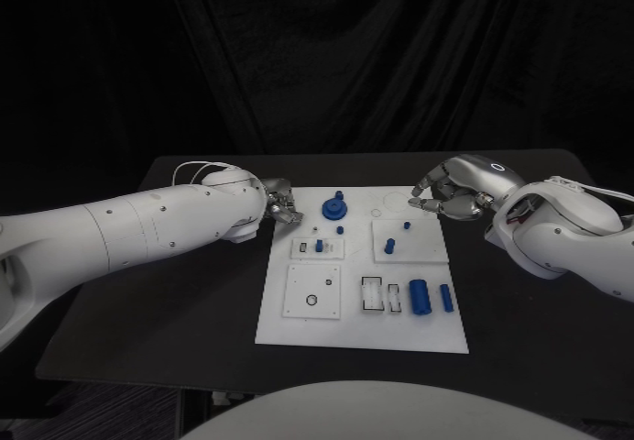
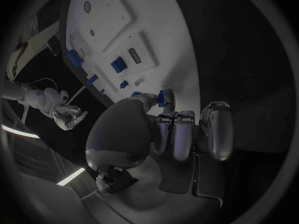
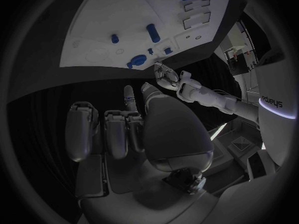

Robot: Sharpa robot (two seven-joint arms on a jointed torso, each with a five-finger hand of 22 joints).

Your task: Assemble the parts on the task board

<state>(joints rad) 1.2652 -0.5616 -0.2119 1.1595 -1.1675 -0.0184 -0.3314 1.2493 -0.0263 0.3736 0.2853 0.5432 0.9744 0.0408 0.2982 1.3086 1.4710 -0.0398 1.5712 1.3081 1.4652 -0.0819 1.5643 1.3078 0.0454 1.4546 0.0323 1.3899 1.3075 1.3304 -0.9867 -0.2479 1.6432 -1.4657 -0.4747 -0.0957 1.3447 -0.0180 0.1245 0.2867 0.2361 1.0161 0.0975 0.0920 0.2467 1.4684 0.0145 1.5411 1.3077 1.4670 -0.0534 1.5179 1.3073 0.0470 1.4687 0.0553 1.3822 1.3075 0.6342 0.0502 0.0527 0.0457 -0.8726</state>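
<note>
1. I am hovering my left hand [image 1: 274, 203] at the board's [image 1: 304, 330] far left corner, fingers curled in. In the left wrist view a small blue part [image 2: 161, 98] is showing past my fingertips [image 2: 167, 104], sitting on the board behind the round blue piece.
2. I am keeping my right hand [image 1: 447, 194] just off the board's far right corner, fingers curled with nothing in them, probably parked so the middle stays free.
3. The other parts are sitting on the board: a round blue piece [image 1: 334, 207] at the far side, a peg [image 1: 390, 245] standing on the right plate, two cylinders [image 1: 420, 296] lying by the right edge.
4. Bare black table [image 1: 172, 302] is lying on both sides, giving each arm room to swing outward.
5. The near half of the board is standing open for reaching in.
</note>
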